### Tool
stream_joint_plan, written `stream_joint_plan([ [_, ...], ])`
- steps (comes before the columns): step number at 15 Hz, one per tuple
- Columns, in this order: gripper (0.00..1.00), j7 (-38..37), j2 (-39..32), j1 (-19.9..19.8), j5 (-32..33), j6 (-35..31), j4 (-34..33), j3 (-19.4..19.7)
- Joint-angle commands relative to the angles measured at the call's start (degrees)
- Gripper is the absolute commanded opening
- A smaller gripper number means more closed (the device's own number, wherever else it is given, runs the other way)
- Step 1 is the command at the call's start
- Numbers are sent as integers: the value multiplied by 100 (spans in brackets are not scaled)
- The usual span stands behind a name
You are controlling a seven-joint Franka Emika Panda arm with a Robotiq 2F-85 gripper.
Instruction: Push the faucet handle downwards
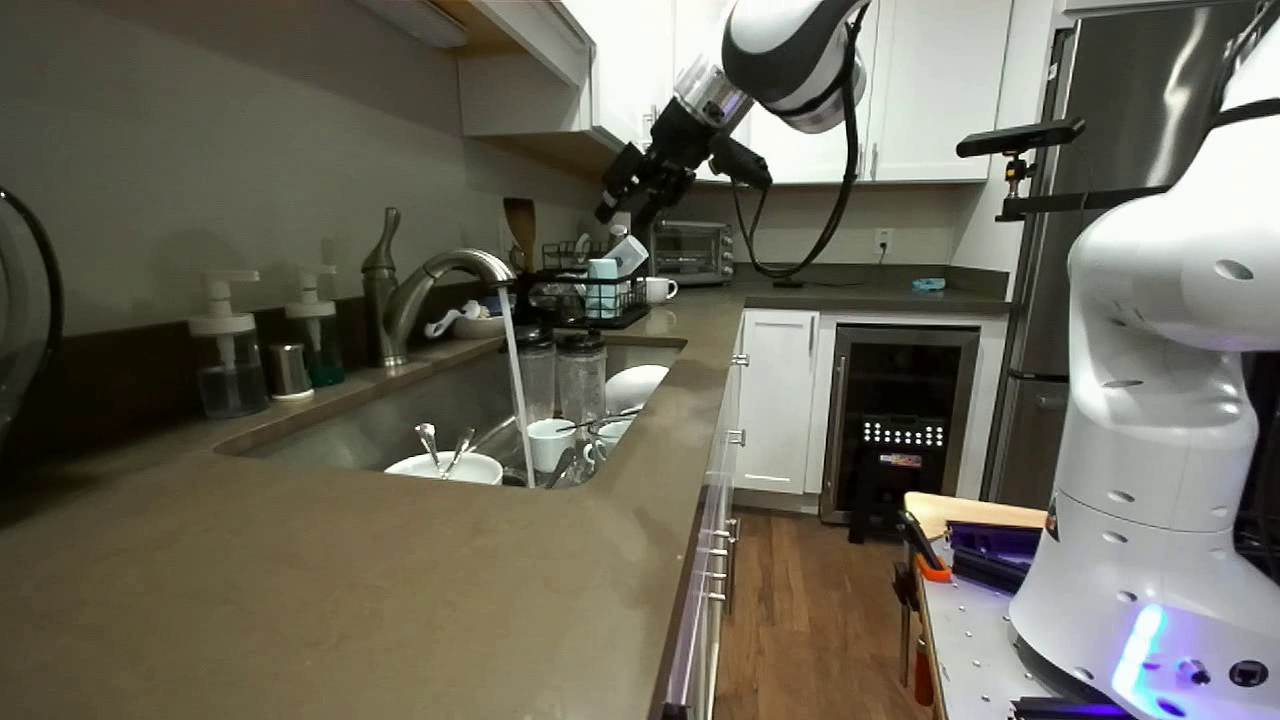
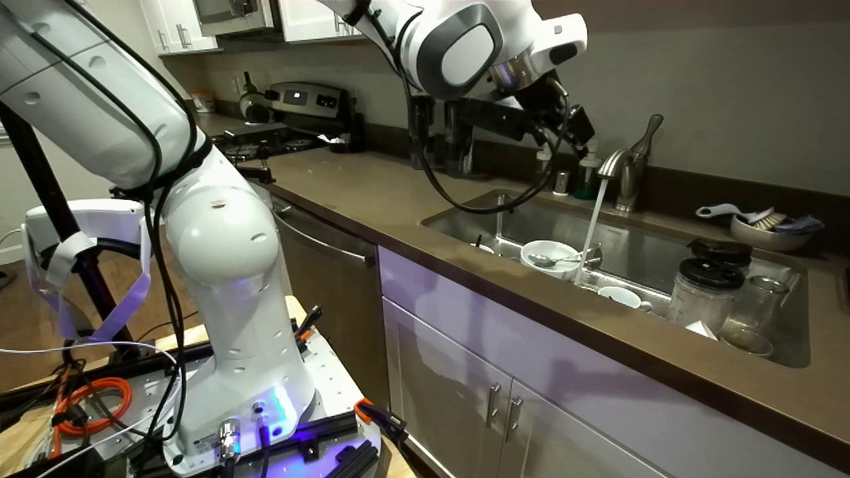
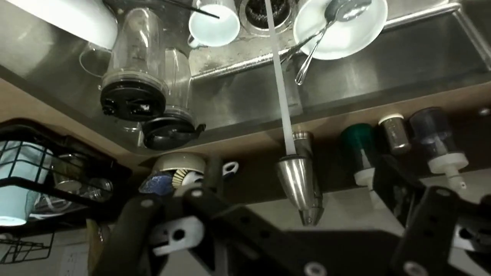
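Observation:
The faucet handle (image 1: 385,238) is a slim grey-metal lever that points up from the top of the faucet body. It also shows in an exterior view (image 2: 648,135) and in the wrist view (image 3: 311,217), where the picture stands upside down. The arched steel spout (image 1: 440,272) pours a stream of water (image 2: 591,226) into the sink. My gripper (image 1: 622,212) is open and empty, above sink height and apart from the handle. In the wrist view the gripper's (image 3: 303,177) fingers are spread wide, with the faucet seen between them.
The sink (image 2: 637,249) holds a white bowl (image 2: 550,256), cups and dark-lidded bottles (image 2: 705,292). Soap dispensers (image 1: 228,345) stand beside the faucet. A dish rack (image 1: 590,300) and a bowl of brushes (image 2: 770,231) stand on its opposite side. A cabinet (image 1: 530,70) hangs above the counter.

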State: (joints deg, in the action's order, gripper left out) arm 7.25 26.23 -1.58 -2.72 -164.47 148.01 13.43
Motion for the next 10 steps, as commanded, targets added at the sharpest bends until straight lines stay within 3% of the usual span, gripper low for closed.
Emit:
stream_joint_plan([
  [1,100,111,-753,102,-115,-760,-407,71],
  [9,100,-289,-2164,16,-3,-1182,-2023,-11],
  [10,100,-145,-1814,34,0,-1090,-1592,40],
])
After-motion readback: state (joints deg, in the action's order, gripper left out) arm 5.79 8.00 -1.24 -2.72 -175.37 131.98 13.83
